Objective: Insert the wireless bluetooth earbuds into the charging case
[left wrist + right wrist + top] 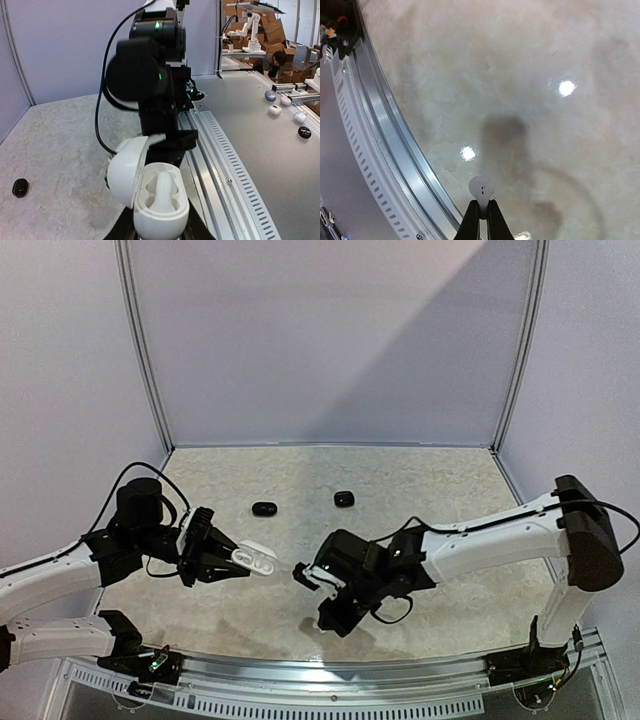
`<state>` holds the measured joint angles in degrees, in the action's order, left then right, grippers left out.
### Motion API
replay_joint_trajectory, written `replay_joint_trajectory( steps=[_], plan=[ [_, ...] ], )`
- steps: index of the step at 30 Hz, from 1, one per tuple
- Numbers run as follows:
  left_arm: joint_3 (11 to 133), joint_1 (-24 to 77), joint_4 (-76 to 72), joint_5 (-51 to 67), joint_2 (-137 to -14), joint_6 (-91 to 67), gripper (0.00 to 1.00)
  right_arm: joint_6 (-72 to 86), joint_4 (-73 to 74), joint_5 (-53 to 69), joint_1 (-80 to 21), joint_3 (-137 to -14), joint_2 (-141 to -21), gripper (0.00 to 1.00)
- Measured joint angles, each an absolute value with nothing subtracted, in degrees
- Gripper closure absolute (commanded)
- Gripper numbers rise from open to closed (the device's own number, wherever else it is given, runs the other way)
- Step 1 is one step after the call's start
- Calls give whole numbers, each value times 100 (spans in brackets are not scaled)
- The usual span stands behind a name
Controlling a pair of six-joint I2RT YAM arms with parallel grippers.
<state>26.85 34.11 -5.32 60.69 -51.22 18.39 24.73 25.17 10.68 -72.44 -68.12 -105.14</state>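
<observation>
Right wrist, right hand pinching tiny white earbud, left hand gripping open white charging case

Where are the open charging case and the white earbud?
open charging case (161,197): left wrist view, on the middle ridge of its inner tray.
white earbud (481,187): right wrist view, on its flat face with two dots.

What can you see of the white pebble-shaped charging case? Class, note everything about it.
The white pebble-shaped plastic charging case looks glossy and smooth. Its domed lid is hinged open, baring a moulded inside with a raised middle ridge. The left gripper clamps its base from both sides, with the open side facing the wrist camera. It hangs above the marbled table, left of centre, and appears to touch nothing else.
</observation>
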Motion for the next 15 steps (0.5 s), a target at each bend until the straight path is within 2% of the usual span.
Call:
replay_joint_trajectory(
  steps=[9,15],
  plan=[
    [2685,3411,-891,6128,-5140,1516,100,1619,2467,67,-7074,-6871,-8482,100],
    [2694,3411,-1109,6305,-5190,1658,100,923,2180,-279,-7076,-7019,-7826,100]
  ],
)
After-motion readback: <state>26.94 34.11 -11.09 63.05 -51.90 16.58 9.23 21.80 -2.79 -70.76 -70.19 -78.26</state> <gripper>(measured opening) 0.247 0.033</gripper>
